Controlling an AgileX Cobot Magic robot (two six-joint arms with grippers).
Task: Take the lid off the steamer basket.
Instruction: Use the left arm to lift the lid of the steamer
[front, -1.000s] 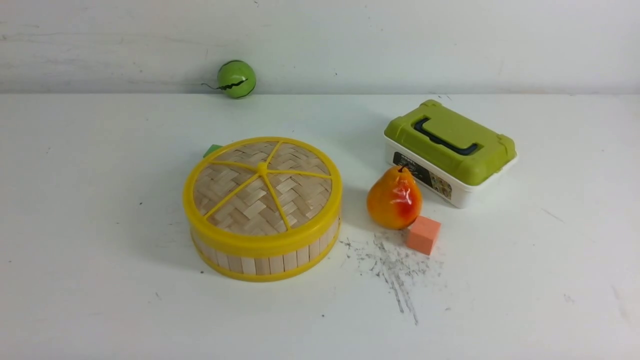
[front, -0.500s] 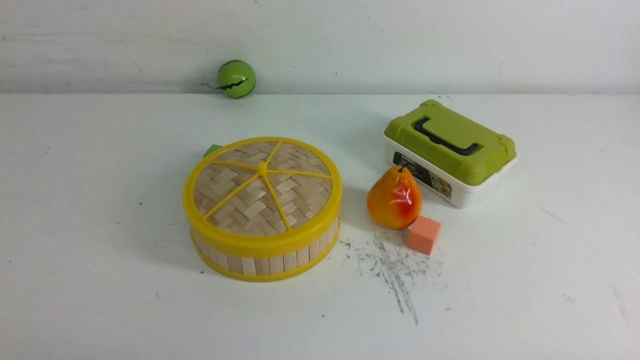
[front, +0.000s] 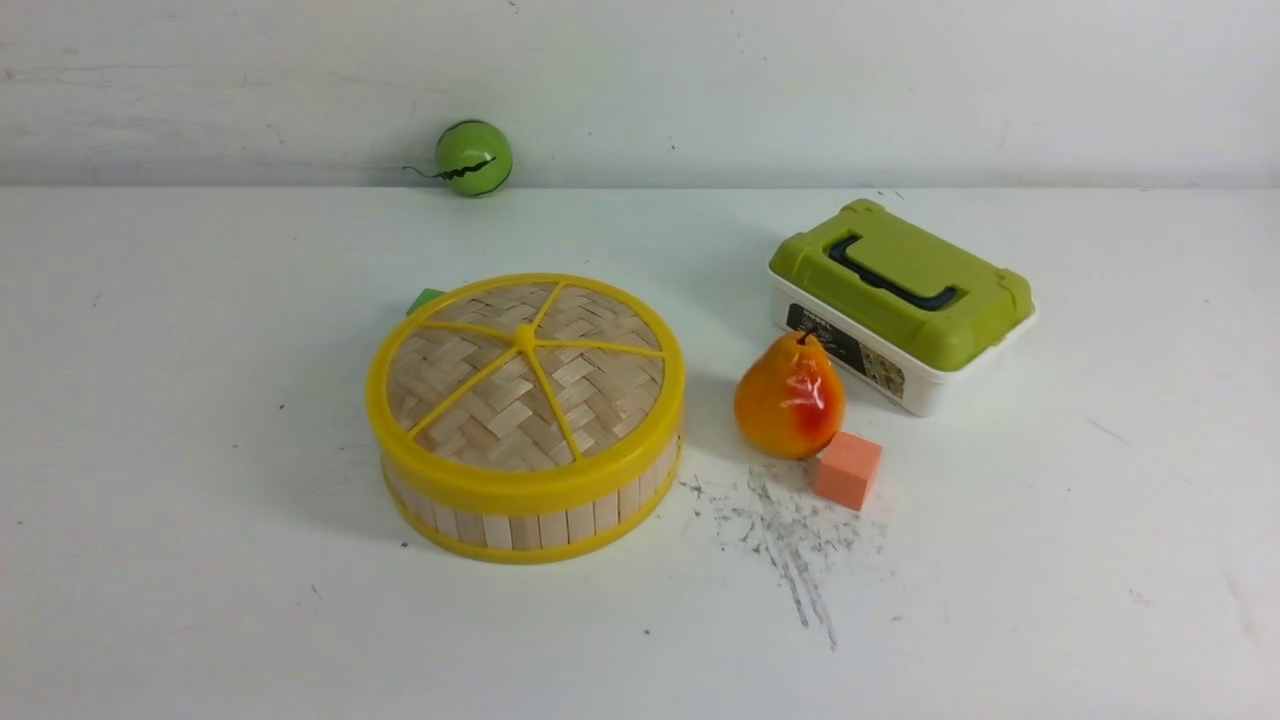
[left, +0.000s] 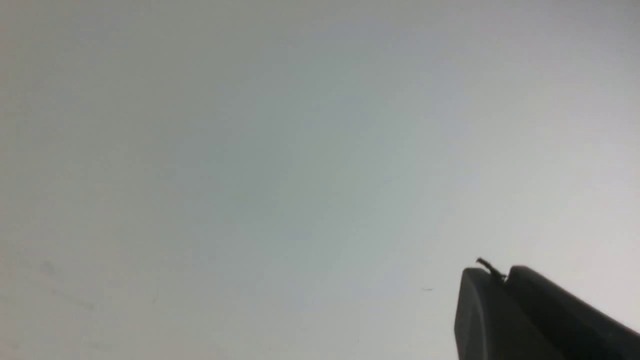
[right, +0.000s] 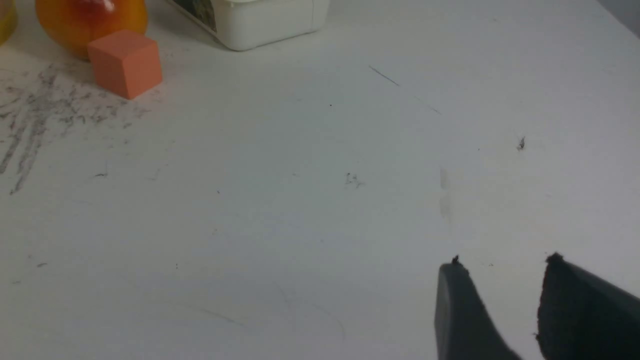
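Observation:
The lid (front: 524, 385), a woven bamboo disc with a yellow rim, spokes and centre knob, sits closed on the steamer basket (front: 530, 520), which stands left of the table's middle in the front view. Neither arm shows in the front view. My left gripper (left: 500, 276) is shut and empty over bare white table, with its fingertips pressed together. My right gripper (right: 502, 264) is open and empty, low over the table, some way on the near side of the orange cube; the basket's yellow edge barely shows at that view's corner (right: 4, 20).
A pear (front: 789, 397) and an orange cube (front: 847, 469) stand right of the basket, both also in the right wrist view (right: 90, 20) (right: 125, 62). A white box with a green lid (front: 900, 300) lies behind them. A green ball (front: 472, 158) rests by the back wall. A green block (front: 424, 299) peeks from behind the basket.

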